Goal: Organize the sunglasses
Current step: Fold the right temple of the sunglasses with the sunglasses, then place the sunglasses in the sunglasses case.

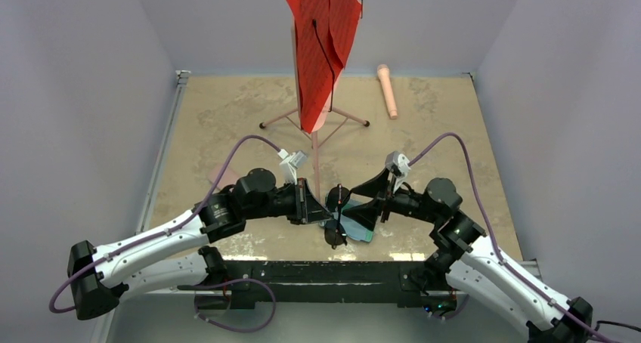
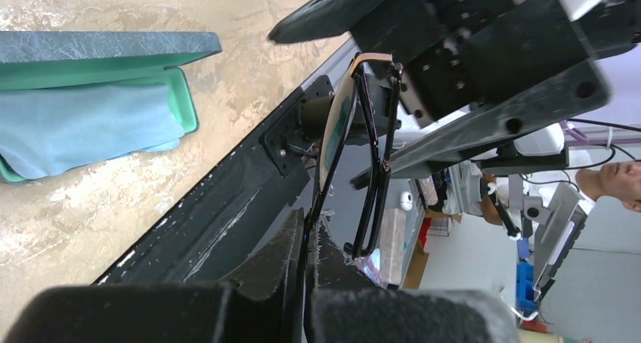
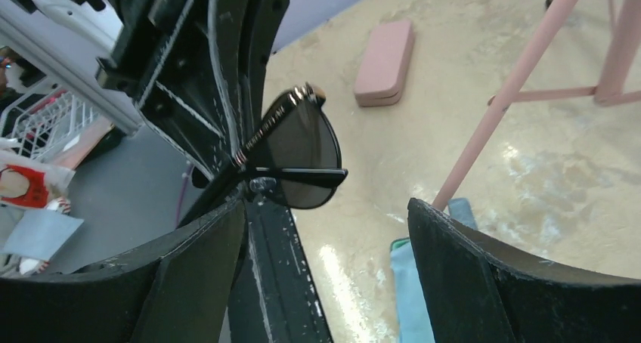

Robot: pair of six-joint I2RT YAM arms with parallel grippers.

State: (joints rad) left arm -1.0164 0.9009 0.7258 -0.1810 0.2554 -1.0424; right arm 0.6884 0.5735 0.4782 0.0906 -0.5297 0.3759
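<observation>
My left gripper [image 1: 326, 216] is shut on the rim of the black sunglasses [image 1: 336, 220] and holds them up above the table's near edge. In the left wrist view the sunglasses [image 2: 336, 124] stick up from the closed left gripper [image 2: 310, 230], arms folded behind the dark lens. My right gripper [image 1: 363, 204] faces them from the right. In the right wrist view the right gripper [image 3: 325, 207] stands wide open, with the sunglasses [image 3: 302, 154] just ahead of its left finger and nothing between the fingers.
An open grey-blue case [image 2: 98, 48] with a light blue cloth [image 2: 83, 128] lies on the table under the grippers. A pink case [image 3: 385, 62] lies further off. A pink stand [image 1: 316, 143] carrying a red cloth [image 1: 321, 33] rises mid-table. A pink cylinder [image 1: 387, 90] lies at the back.
</observation>
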